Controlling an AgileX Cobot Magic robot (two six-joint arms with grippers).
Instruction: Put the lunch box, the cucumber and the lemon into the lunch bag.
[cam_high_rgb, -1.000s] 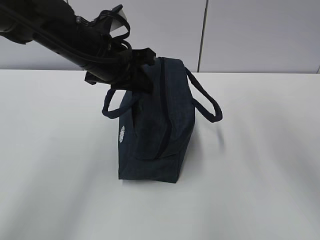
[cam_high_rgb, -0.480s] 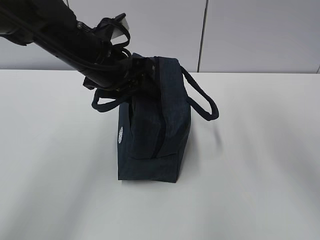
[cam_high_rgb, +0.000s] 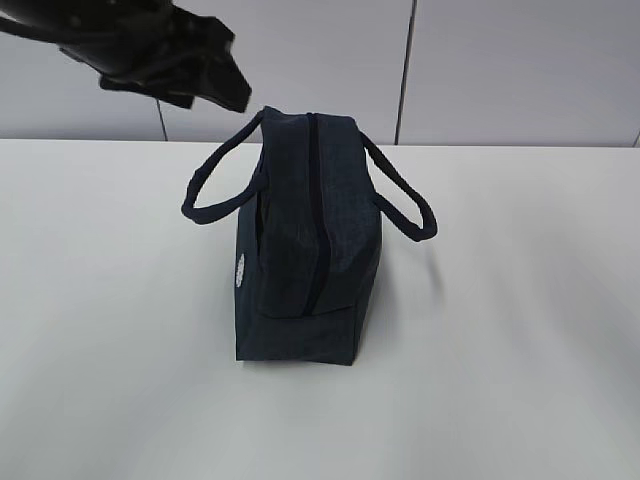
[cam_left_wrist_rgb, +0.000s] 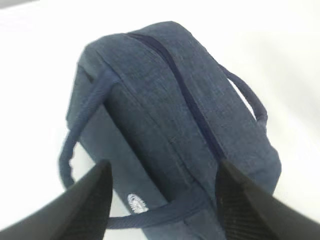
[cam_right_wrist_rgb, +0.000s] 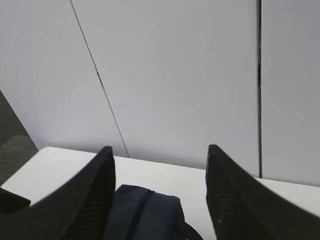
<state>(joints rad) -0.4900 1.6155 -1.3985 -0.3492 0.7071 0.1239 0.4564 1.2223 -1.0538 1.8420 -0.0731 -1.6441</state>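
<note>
The dark navy lunch bag (cam_high_rgb: 305, 240) stands upright mid-table, its zipper line (cam_high_rgb: 316, 200) running shut over the top and down the near end, a loop handle (cam_high_rgb: 212, 190) hanging out on each side. A small white logo (cam_high_rgb: 240, 272) shows on its left face. My left gripper (cam_high_rgb: 225, 85) hovers open above and left of the bag, clear of it; its wrist view looks down on the bag (cam_left_wrist_rgb: 165, 95) between spread fingers (cam_left_wrist_rgb: 85, 200). My right gripper (cam_right_wrist_rgb: 160, 148) is open and empty, high on the near side of the bag (cam_right_wrist_rgb: 145, 212). Lunch box, cucumber and lemon are out of view.
The white table (cam_high_rgb: 520, 330) spreads around the bag on all sides. A pale panelled wall (cam_high_rgb: 500, 60) with vertical seams stands behind the far edge. The right arm does not show in the exterior view.
My left gripper opened, let go of the bag's upper middle beside the zipper, and rose up and to the left. The bag settled upright and its left handle swung outward.
</note>
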